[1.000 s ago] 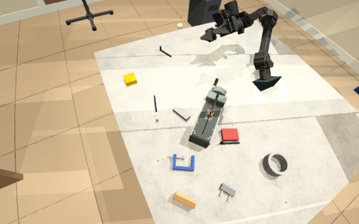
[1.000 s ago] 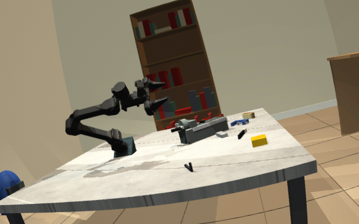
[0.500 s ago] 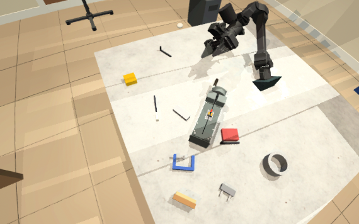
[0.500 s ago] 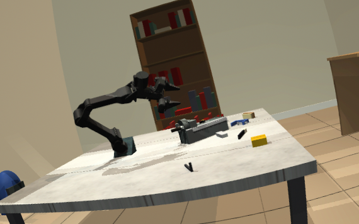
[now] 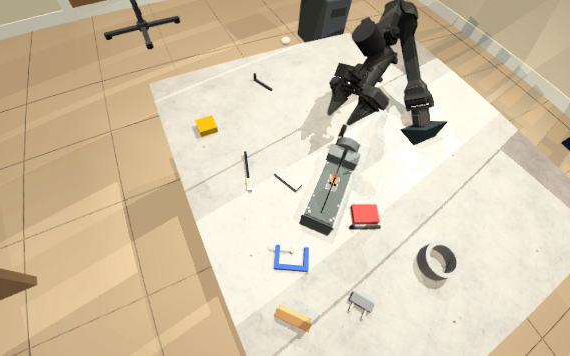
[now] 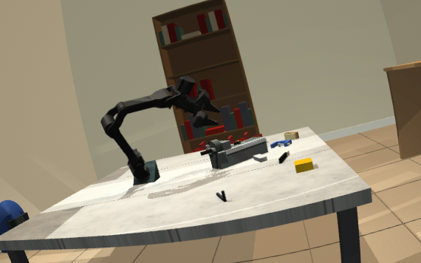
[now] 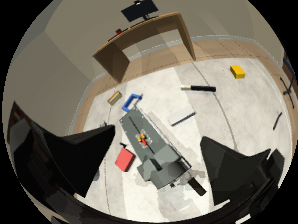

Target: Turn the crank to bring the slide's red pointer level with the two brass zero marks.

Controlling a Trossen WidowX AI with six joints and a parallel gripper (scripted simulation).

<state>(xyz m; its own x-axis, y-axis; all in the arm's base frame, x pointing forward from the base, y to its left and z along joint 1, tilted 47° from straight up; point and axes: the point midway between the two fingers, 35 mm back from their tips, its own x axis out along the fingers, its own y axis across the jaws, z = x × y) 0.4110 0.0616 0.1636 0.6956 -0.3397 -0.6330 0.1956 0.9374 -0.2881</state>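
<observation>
Here's the gripper (image 5: 339,119) (image 6: 218,117) (image 7: 160,136), released, its dark, tapering fingers wide apart with nothing between them. It hangs above the crank end of the machine (image 5: 319,200) (image 6: 232,156) (image 7: 155,135), near the stubby black handle (image 5: 342,131) (image 6: 207,151) (image 7: 197,186), which juts from that end.

The machine sits mid-table, a long grey-green box with a dark slot down its top. In the top view, its long axis slants from crank end at upper right to lower left, crank towards the arm. The tiny red pointer (image 5: 335,176) (image 7: 144,142) shows over the slot by orange-yellow parts; whether it's level, I can't tell.

Either side of it, there's a squared red block (image 5: 365,214) (image 7: 125,159) and a thin pale slab (image 5: 289,180) (image 6: 260,157) (image 7: 182,118). Farther along, an angular blue frame (image 5: 291,267) (image 6: 280,143) (image 7: 131,102).

All this rests on a mottled, pale stone-look table (image 5: 219,125) (image 6: 272,185) (image 7: 165,80), streaked with light. Beyond come the tan tiled floor (image 5: 69,200) (image 6: 394,166), a wooden desk (image 6: 416,111) (image 7: 145,31), a tall brown bookcase (image 6: 165,59) and plain greenish-grey walls (image 6: 309,66).
</observation>
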